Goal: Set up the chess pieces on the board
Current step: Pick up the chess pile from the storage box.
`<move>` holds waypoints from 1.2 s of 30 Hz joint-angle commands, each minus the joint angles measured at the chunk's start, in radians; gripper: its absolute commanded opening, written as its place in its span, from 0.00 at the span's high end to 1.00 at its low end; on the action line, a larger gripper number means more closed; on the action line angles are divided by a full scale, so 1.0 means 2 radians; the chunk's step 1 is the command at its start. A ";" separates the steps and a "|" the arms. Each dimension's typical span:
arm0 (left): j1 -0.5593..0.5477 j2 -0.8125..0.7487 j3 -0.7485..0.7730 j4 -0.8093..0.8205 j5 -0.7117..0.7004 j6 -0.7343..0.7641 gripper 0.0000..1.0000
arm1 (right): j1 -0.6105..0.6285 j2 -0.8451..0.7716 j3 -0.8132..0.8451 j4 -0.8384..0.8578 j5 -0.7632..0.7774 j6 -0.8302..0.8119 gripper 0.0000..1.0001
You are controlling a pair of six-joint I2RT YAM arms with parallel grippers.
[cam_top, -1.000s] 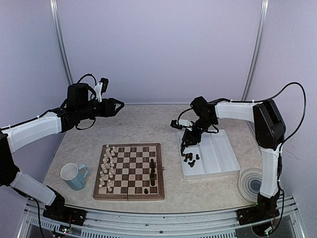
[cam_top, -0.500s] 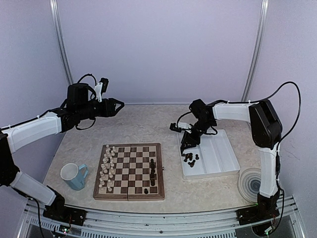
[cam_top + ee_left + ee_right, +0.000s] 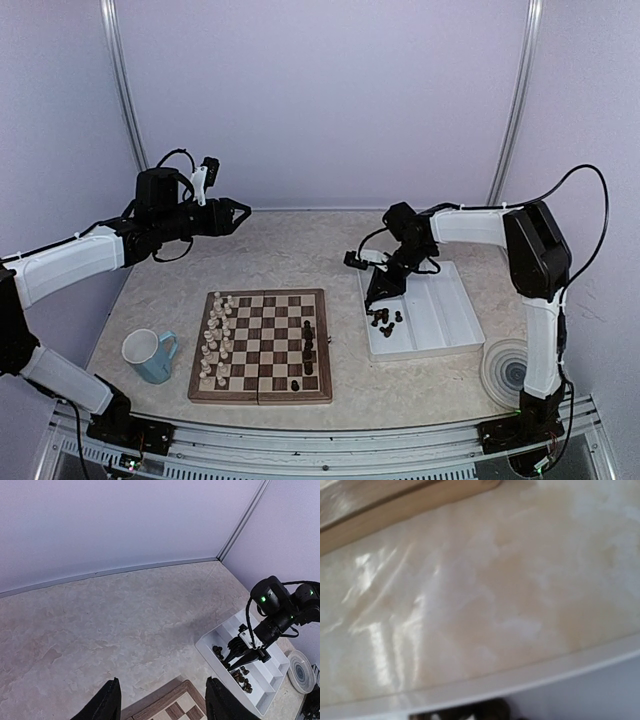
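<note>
The board (image 3: 265,340) lies at the front centre, and its far corner (image 3: 182,707) shows in the left wrist view. A few dark chess pieces (image 3: 307,340) stand along its right side. More dark chess pieces (image 3: 384,320) (image 3: 242,677) lie loose in the white tray (image 3: 440,345). My right gripper (image 3: 372,300) (image 3: 228,666) points down into the tray's left end among them, its fingers drawn close. The blurred right wrist view shows a wooden edge (image 3: 520,680) and bare table top, not the fingers. My left gripper (image 3: 243,211) (image 3: 162,680) hangs open and empty, high at the back left.
Cream-white chess figures (image 3: 215,340) fill the board's left columns. A light-blue mug (image 3: 150,355) stands left of the board. A round grey disc (image 3: 505,372) (image 3: 300,664) lies right of the tray. Purple walls close in the back and sides.
The right gripper's fingers have come closer together over the tray's dark pieces, and its wrist has shifted slightly. The left arm has not moved.
</note>
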 commanded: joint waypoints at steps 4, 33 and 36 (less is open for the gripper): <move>-0.003 0.002 0.018 0.001 0.006 0.008 0.42 | 0.001 -0.063 -0.022 -0.017 0.000 0.004 0.81; -0.004 0.011 0.020 -0.003 0.007 0.011 0.42 | 0.001 0.004 0.030 -0.030 -0.008 0.016 0.71; -0.004 0.012 0.020 -0.003 0.008 0.010 0.42 | 0.001 0.012 0.035 -0.032 -0.013 0.015 0.71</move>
